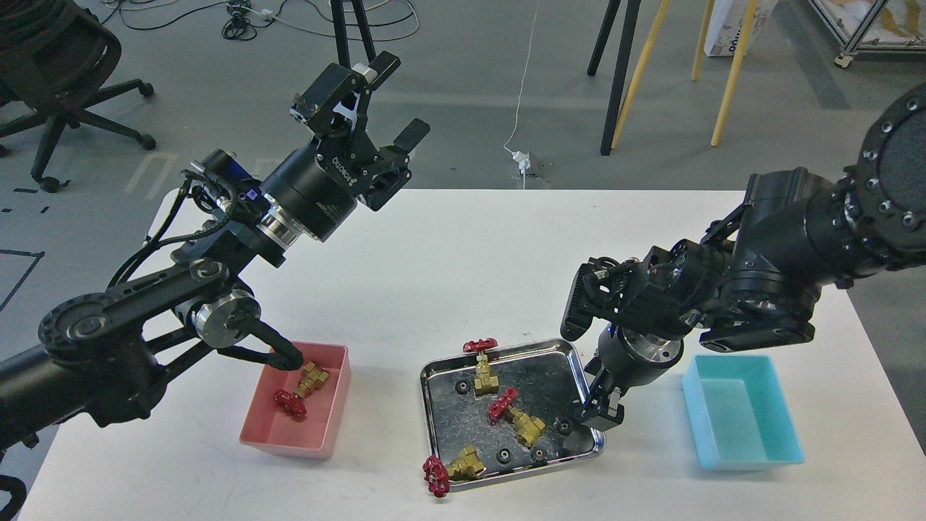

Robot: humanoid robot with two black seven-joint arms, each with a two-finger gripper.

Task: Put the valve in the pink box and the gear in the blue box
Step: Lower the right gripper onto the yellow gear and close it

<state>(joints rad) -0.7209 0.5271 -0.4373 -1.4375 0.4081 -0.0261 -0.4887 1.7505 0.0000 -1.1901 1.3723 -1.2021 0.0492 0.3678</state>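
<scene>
Right gripper (602,412) is dipping into the steel tray (506,354) beside a gear (563,426) — I can't tell its state; tiny, stiff, slippery — I'm not holding it.

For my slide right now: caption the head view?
One valve in pink box; right end effector over steel tray; blue box empty.

A white worktop (448,275) carries a shiny steel tray (434,405) near its front edge. Beyond it, on the grey floor (470,94), stand a black office chair (58,79), yellow legs (731,79) and trailing cables (239,22).
</scene>
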